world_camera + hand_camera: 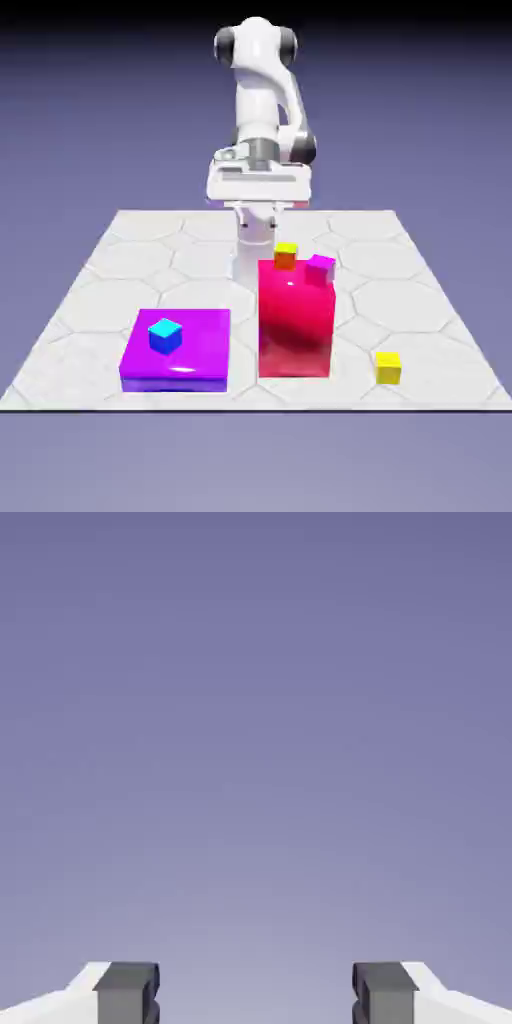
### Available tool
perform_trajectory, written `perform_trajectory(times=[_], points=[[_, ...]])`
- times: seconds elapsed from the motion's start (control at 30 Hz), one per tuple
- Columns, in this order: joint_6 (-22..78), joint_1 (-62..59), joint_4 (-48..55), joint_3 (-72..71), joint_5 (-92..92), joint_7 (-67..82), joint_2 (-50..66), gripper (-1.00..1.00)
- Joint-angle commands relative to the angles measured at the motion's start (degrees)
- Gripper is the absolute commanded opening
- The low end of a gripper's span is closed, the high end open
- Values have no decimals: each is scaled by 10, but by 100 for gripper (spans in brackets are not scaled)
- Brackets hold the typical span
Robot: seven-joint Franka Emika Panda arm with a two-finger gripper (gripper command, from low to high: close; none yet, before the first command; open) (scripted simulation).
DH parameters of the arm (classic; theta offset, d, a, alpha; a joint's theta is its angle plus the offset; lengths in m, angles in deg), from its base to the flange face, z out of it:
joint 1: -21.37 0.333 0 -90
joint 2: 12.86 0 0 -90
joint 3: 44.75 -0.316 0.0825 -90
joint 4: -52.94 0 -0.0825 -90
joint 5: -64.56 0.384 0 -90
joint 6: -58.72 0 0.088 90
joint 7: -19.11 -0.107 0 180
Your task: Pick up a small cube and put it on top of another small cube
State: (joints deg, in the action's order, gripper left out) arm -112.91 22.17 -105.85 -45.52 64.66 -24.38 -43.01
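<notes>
Yellow cube (388, 367) on table | gripper (256, 992) open, empty, apart

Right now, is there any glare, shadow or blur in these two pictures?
Exterior view: sharp and evenly lit, with small bright glints on the red block and on the purple slab's front edge; the cubes cast hardly any shadow on the table. Hand view: only smooth backdrop, paler toward the bottom, with the open gripper's tips crisp.
</notes>
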Motion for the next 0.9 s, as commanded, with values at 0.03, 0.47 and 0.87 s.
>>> perform_trajectory(times=[0.03, 0.47, 0.87], points=[[39, 2, 37, -13, 2, -17, 42, 0], [296, 14, 275, -97, 12, -129, 311, 0], [532, 25, 495, -174, 21, -233, 561, 0]])
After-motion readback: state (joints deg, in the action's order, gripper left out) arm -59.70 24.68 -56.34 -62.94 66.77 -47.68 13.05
